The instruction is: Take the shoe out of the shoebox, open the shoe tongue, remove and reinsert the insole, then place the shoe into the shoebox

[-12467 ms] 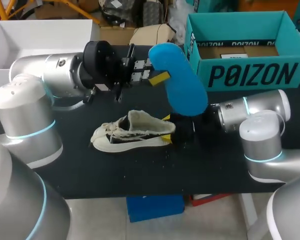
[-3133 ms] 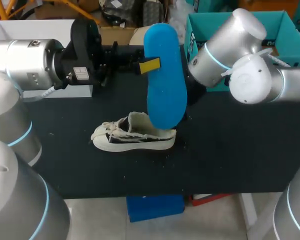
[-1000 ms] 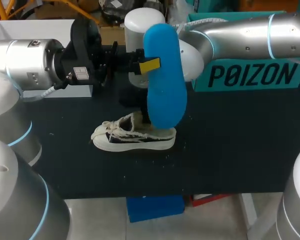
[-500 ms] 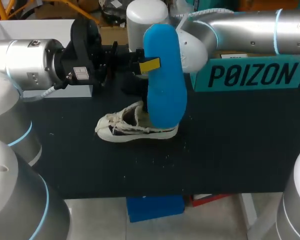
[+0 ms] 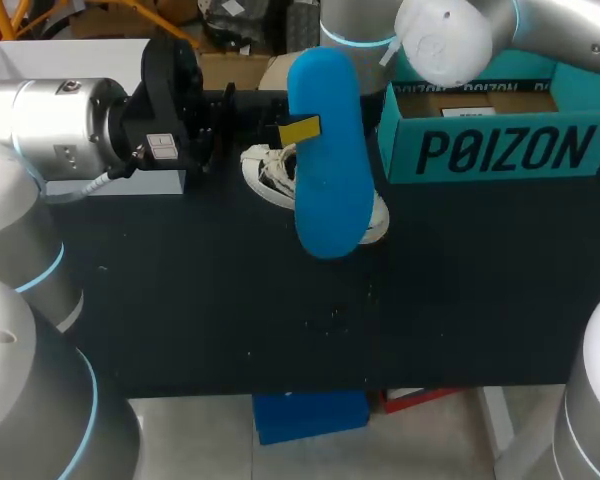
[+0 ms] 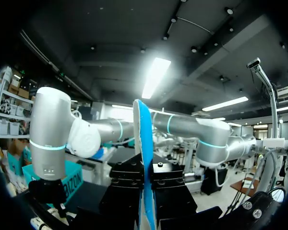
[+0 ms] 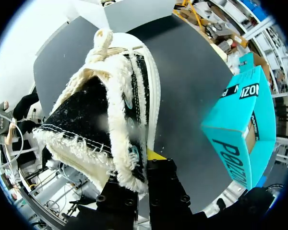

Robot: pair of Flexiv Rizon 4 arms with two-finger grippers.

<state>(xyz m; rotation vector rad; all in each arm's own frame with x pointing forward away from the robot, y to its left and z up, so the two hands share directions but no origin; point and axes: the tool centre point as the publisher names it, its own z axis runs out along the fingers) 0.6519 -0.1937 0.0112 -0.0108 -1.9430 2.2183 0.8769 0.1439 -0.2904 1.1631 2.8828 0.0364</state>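
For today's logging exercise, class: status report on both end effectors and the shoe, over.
Left end effector shut on blue insole, upright. Right end effector shut on shoe, outside shoebox. Insole not yet reinserted.

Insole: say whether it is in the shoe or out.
Out. The left hand holds the blue insole; the right hand holds the shoe, nothing blue inside.

Frayed cloth shoe [image 7: 110,110], smooth insole [image 5: 328,150], matt table [image 5: 280,330]
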